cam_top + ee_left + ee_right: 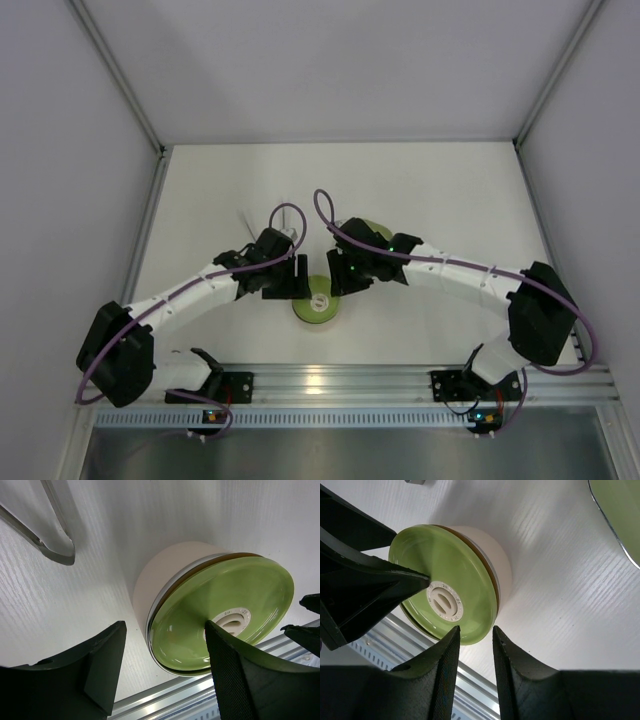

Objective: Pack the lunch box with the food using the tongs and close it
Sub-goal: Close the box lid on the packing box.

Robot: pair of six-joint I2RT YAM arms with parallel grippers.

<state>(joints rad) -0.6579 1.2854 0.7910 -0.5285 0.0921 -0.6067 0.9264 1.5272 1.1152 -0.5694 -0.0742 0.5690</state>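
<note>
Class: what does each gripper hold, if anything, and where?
Nothing is held: the left gripper stands open at the closed lunch box; the right gripper is empty.

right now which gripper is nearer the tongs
left. left gripper sits at the lid, tongs just beyond it; right gripper is across the lid, farther from them

The lunch box (318, 303), with the lid (451, 560) on it, is sitting on the table (450, 200) between the left hand (165, 630) and the right hand (475, 630); the tongs (55, 550) are lying behind-left and the dish (620, 515) behind-right.
</note>
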